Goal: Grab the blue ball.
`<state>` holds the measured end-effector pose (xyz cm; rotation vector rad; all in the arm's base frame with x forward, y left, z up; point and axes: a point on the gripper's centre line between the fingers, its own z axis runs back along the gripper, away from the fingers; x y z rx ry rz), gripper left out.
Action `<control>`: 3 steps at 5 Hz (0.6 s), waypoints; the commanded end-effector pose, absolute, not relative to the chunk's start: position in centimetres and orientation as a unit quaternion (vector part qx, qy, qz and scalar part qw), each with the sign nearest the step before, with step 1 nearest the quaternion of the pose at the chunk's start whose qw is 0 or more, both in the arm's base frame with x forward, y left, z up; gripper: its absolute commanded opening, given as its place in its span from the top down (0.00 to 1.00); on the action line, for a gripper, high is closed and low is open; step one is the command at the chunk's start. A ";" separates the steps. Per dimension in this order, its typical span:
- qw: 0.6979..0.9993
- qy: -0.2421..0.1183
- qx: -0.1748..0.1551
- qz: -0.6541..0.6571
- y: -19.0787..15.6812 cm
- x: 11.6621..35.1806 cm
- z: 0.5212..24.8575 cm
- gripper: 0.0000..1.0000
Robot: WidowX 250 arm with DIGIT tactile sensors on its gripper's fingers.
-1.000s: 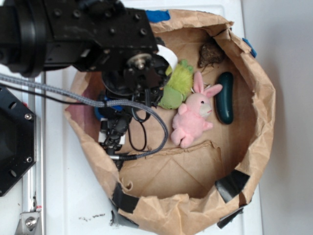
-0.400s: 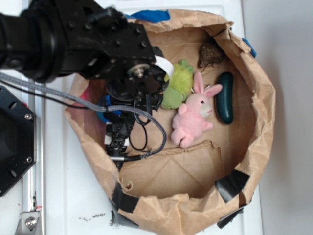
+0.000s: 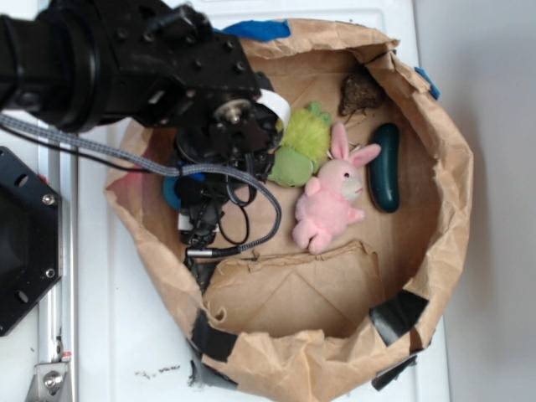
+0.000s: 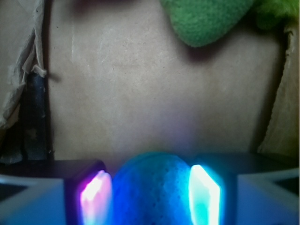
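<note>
With the arm shifted slightly since a moment ago, the gripper [image 4: 151,194] sits clamped on the blue ball [image 4: 151,187] between its glowing pads, green plush [image 4: 206,18] ahead, so the grab looks secured.

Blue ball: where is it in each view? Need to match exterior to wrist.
Exterior: blue ball mostly hidden under the arm, only a blue sliver at the left side of the paper bag.
Wrist: bottom centre, between the two lit pads of the gripper, which look to touch it.
Shared landmark: green plush, just right of the arm outside; top edge in wrist.
</note>
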<state>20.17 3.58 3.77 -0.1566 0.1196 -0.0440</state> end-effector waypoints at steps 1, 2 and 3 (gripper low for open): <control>0.996 0.036 -0.075 -0.026 3.4 20.1 5.1 1.00; 0.996 0.028 -0.075 -0.026 3.3 20.4 5.8 1.00; 0.997 0.006 -0.072 -0.030 2.6 21.4 7.9 1.00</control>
